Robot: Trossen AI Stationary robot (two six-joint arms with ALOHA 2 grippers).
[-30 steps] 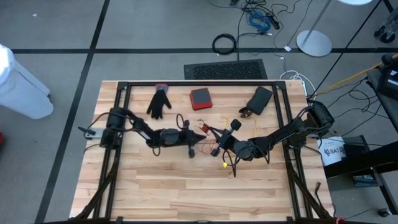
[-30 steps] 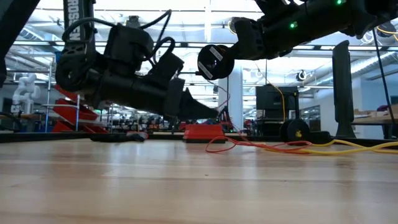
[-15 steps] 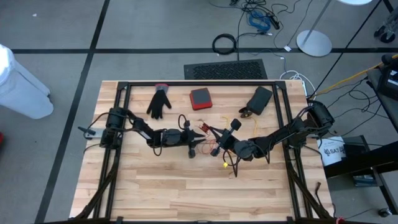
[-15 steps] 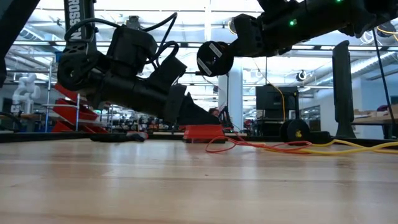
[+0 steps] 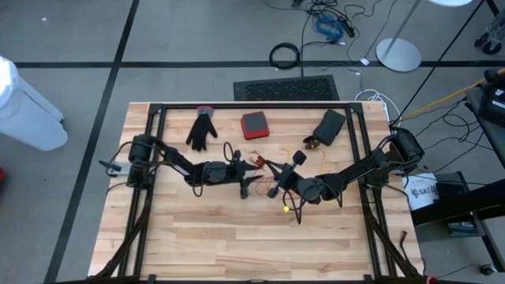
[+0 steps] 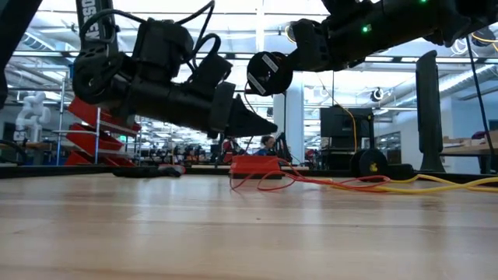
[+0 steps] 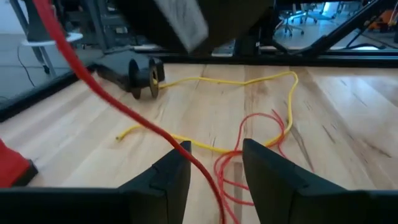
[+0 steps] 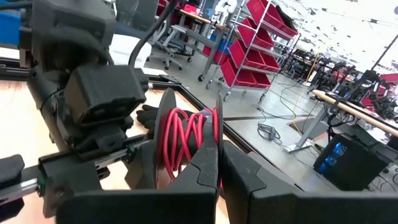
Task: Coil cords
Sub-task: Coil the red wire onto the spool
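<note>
The right tool (image 8: pixel 211 165) is clenched on a black spool with red cord (image 8: pixel 183 134) wound on it, raised above the middle of the bench (image 5: pixel 237 244). Facing it, the left tool (image 7: pixel 214 165) stands released, fingers apart, with a strand of the red cord passing between them without being pinched. On the wood beyond lies the yellow cord (image 7: pixel 249 81), slack and uncoiled, close to more loose red loops. Farther back on the bench sit a black glove (image 5: pixel 202 128), a red box (image 5: pixel 254 125) and a black case (image 5: pixel 329 125).
</note>
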